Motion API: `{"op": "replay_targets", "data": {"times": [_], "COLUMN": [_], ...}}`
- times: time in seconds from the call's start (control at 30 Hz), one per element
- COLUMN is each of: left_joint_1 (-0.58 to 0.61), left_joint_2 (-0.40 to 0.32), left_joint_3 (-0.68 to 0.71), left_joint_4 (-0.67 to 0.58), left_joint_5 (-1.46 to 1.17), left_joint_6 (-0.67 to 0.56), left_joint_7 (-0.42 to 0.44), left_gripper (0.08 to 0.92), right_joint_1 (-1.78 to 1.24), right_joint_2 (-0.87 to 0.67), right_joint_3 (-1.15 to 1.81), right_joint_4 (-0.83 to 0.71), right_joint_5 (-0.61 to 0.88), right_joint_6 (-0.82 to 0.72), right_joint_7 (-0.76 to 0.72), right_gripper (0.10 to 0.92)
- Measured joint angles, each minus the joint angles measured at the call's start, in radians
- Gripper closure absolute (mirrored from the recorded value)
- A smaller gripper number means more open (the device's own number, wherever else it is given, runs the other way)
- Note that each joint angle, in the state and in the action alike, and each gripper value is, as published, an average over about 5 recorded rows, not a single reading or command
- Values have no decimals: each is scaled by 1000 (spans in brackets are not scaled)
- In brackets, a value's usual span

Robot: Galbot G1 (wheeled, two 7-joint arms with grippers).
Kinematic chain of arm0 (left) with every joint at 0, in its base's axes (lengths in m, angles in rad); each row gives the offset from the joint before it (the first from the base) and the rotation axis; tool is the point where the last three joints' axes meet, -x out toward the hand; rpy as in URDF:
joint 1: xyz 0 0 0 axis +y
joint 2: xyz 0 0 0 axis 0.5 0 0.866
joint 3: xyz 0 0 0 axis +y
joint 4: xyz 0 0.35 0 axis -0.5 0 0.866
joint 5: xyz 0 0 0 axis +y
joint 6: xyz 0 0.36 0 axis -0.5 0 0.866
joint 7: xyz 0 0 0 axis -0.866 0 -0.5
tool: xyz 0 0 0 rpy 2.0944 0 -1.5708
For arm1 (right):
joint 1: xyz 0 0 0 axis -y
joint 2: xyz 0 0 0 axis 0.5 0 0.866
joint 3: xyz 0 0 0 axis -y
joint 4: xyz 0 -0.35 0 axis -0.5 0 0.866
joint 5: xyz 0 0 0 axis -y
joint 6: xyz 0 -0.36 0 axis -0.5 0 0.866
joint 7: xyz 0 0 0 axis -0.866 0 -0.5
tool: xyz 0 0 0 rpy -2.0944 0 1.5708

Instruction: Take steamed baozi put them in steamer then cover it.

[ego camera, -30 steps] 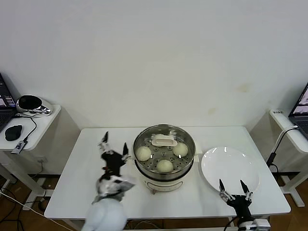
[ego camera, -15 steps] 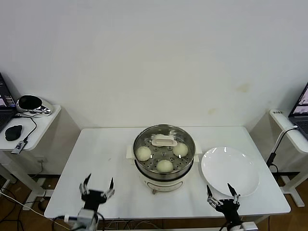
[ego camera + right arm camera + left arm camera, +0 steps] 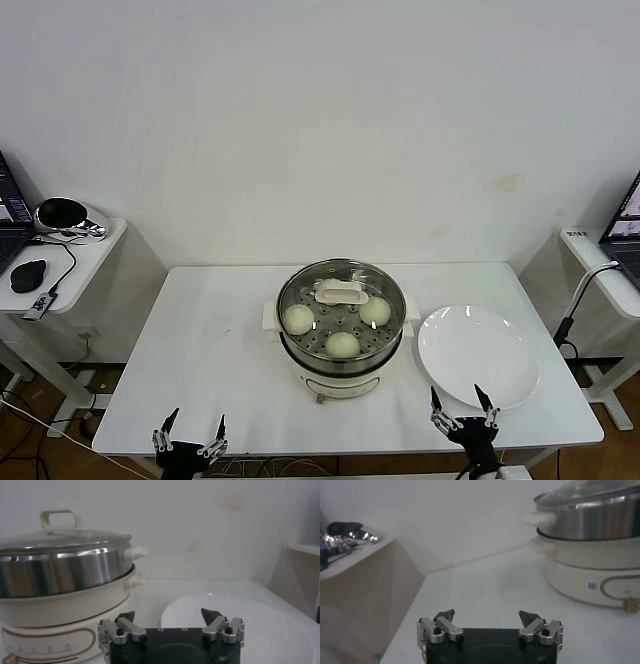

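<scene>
Looks done: round cream-white buns [image 3: 342,344] sit inside the shiny steel steamer [image 3: 341,330] mid-surface, clear glass lid [image 3: 341,295] on. Both claws, left [image 3: 188,445] and right [image 3: 463,411], hang released at the near edge.

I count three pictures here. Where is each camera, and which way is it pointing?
Head view: high on the robot, looking down at the table; both open grippers, left gripper and right gripper, peek in at the near edge.
Left wrist view: low by the table, facing the steamer sideways; its own fingertips show.
Right wrist view: low, facing steamer and white plate.
All three share the steamer with its cover.
</scene>
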Motion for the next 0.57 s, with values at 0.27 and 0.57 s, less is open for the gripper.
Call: {"op": "replay_targets", "data": {"times": [0.27,0.57], "left_joint_1": [32,53], "left_joint_2": [-20,-34], "left_joint_3": [-4,-5], "left_joint_4": [-10,-17], "left_joint_5": [1,12], "left_joint_6": [-16,-22], "left_joint_7": [4,21], "left_gripper": [177,177], "right_joint_1": [-14,-11], "right_joint_2": [14,16], "right_joint_3": [9,0], "right_joint_4": [7,24], "right_joint_5": [-39,-63], "right_joint_6": [11,2], "right_joint_7": [-23,-30], "right_gripper": [203,203]}}
